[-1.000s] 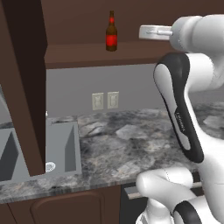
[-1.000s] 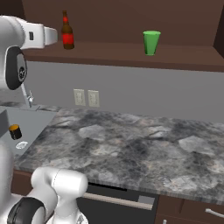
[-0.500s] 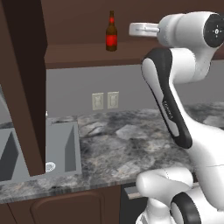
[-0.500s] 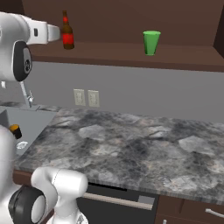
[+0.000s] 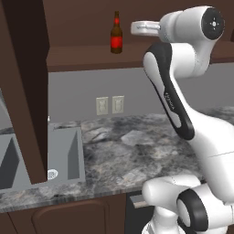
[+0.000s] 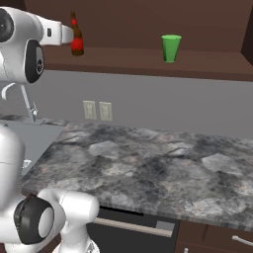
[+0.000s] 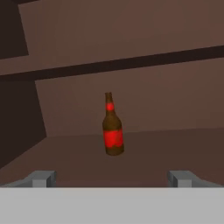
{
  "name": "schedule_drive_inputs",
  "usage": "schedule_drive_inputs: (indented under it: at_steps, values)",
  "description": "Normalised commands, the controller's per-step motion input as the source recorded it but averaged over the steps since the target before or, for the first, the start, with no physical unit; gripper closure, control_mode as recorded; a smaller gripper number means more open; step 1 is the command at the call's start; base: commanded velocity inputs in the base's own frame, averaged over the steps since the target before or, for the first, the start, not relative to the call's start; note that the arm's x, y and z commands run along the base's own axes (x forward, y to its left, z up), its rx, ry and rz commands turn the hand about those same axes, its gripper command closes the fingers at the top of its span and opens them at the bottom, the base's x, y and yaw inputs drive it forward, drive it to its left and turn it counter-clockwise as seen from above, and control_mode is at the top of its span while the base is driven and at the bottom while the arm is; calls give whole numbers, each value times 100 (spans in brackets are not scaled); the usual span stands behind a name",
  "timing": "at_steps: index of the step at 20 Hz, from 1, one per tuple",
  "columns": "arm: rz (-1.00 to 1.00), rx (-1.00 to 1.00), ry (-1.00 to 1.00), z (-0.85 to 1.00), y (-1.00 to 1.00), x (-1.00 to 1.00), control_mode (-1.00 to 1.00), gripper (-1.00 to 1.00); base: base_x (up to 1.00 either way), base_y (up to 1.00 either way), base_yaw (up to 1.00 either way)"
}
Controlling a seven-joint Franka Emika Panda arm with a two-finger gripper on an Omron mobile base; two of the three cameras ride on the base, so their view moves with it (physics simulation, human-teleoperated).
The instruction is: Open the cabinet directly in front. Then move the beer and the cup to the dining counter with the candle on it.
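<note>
Beer (image 7: 113, 131) stands upright on the cabinet shelf (image 5: 91, 55), untouched, where it stood a second ago. Our pincer (image 7: 111, 178), fingers spread wide and empty, has moved forward and a little up toward the bottle, still short of it. The cup (image 6: 171, 48) hasn't moved, well along the shelf.

Arm raised high, tool (image 7: 112, 177) held level (its fingers spread wide).
</note>
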Motion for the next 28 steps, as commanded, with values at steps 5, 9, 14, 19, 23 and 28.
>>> schedule_drive_inputs:
  at_steps: [5, 9, 14, 19, 23, 28]
  values:
    - [0, 0, 4, 0, 4, 36, -100, -100, 0, 0, 0]
    - [0, 0, 3, 0, 15, 36, -100, -100, 0, 0, 0]
    - [0, 0, 2, 0, 19, 35, -100, -100, 0, 0, 0]
    - [0, 0, 0, -1, 8, 34, -100, -100, 0, 0, 0]
    - [0, 0, 0, -4, 4, 34, -100, -100, 0, 0, 0]
    - [0, 0, 0, -8, 5, 33, -100, -100, 0, 0, 0]
